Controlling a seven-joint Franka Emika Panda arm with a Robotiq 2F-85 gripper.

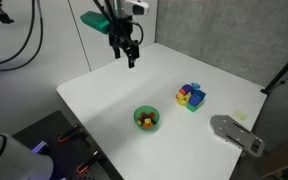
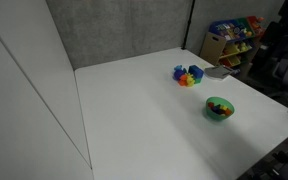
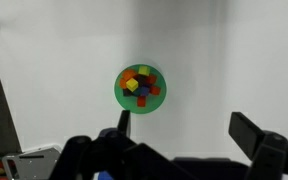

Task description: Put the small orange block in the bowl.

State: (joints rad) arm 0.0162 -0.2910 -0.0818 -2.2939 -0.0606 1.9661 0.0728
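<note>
The green bowl [image 1: 146, 119] stands on the white table near its front edge and shows in both exterior views [image 2: 219, 107]. In the wrist view the bowl [image 3: 125, 98] holds several small coloured cubes. Among them lies a small orange block [image 3: 154, 90], with a second orange-red one close beside it. My gripper [image 1: 131, 52] hangs high above the table, nearly over the bowl. Its fingers [image 3: 184, 125] are spread wide, open and empty, with bare table between them.
A blue, yellow and purple cluster of larger blocks [image 1: 191, 96] [image 2: 188, 75] sits to one side of the bowl. A grey flat device [image 1: 236, 133] lies at the table's corner. A shelf of colourful items [image 2: 234, 35] stands beyond the table.
</note>
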